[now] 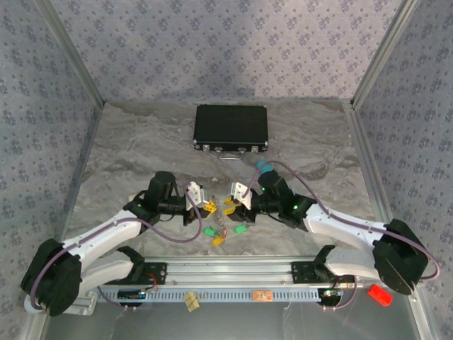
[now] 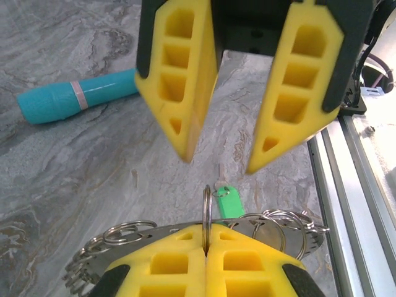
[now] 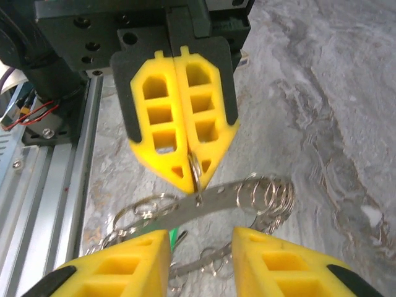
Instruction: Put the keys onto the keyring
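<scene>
**Left gripper holds the keyring up; the empty right gripper faces it**

The left gripper's yellow fingers are pressed tight together on one small split ring of the keyring, and that ring stands upright and edge-on in the pinch. The rest of the keyring is a curved metal band strung with more little loops. It hangs crosswise below the fingertips, its long axis running toward the rail in the gap between the two arms, low over the marbled table.

Nose to nose with it, the right gripper has its fingers spread and nothing between them.

The keys lie loose on the table on the near side of both grippers, toward the rail. A green key lies closest to the right gripper, and a second green key sits below the left one. From the left wrist, a green head shows just past the pinched ring, under the right gripper. Whether it touches the keyring I can't tell.

The right arm looks like the one to go. It is free and nearest that green key, which lies down and back toward its own base.
</scene>
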Controlling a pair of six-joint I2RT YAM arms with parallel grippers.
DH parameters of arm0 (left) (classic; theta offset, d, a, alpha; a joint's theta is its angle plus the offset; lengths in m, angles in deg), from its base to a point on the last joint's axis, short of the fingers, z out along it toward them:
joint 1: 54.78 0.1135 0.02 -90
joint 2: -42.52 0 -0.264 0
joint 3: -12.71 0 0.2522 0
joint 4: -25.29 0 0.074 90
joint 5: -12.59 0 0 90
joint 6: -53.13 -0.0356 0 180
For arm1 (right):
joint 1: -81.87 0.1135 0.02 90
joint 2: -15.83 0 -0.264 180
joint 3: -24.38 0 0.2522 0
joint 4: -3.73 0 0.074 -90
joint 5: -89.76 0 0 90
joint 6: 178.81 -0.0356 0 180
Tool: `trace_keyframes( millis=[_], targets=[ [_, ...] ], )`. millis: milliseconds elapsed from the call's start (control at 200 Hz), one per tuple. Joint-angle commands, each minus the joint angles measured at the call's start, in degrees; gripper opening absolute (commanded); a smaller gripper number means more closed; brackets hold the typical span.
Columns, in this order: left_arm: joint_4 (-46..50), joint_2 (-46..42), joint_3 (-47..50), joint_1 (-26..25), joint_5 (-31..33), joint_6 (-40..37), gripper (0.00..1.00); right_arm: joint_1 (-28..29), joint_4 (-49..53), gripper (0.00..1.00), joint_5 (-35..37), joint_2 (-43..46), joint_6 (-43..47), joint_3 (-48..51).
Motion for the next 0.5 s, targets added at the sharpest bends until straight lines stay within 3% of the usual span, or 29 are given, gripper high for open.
trace_keyframes(
  millis=[0, 250, 495],
  targets=[
    [-2.9, -0.6, 0.6, 0.4, -2.1, -0.4, 0.00, 0.5, -9.9, 0.30, -2.4, -2.2, 1.9, 0.9],
    [-3.7, -0.7, 0.8, 0.4, -2.6, 0.0, 0.00, 0.5, -11.8, 0.15, -4.7, -4.5, 2.4, 0.6],
    [-4.7, -1.3, 1.2, 0.5, -2.3, 0.5, 0.00, 1.2, -9.4, 0.13, -4.7, -6.0, 3.6, -0.2]
  ],
)
